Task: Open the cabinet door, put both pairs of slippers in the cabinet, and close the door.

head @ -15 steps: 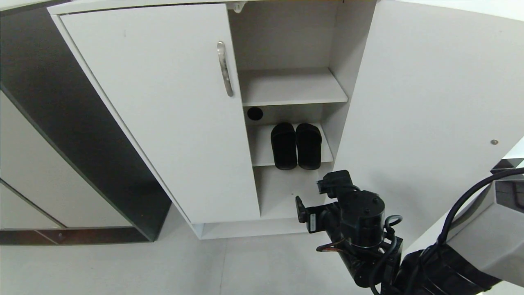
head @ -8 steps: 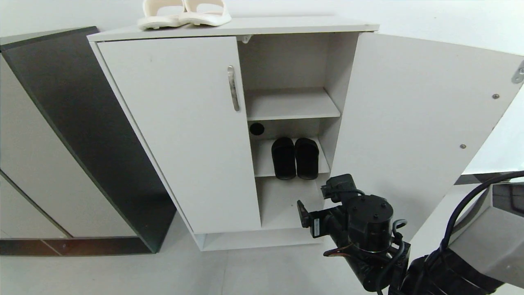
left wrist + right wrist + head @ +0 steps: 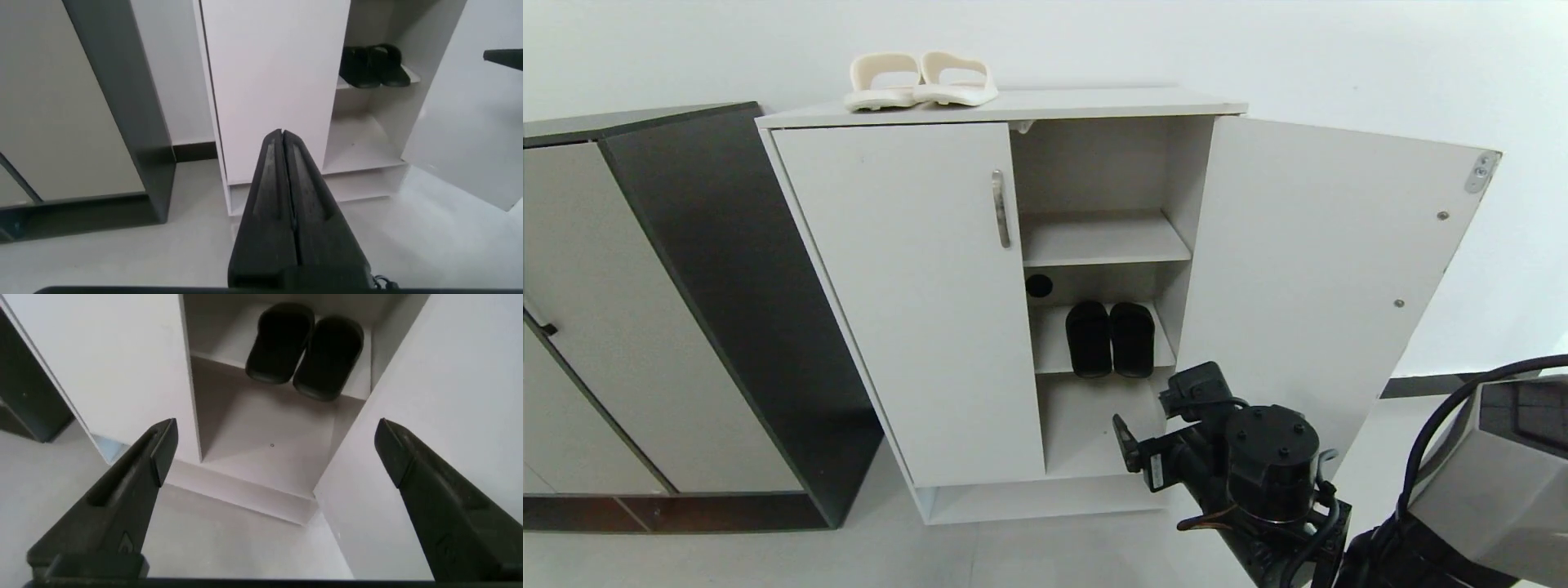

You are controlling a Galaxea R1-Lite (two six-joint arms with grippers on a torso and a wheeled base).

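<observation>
The black slippers (image 3: 1111, 339) sat side by side on the middle shelf (image 3: 1049, 343) of the cabinet (image 3: 1094, 102); the cream slippers (image 3: 920, 80) lay on its top, toward 11 o'clock. Its right door (image 3: 1307, 278) stood open. At 5 o'clock the right jaws gaped wide; the left jaws were pressed together

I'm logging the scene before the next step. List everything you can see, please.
white cabinet: one, white, right door open, left door shut
cream slippers: one pair, cream, on top of it
black slippers: one pair, black, on its lower shelf
handle: one, silver, on the shut door
dark cabinet: one, dark grey, left of the white one
left end effector: one, black, shut
right end effector: one, black, open, facing the open compartment
</observation>
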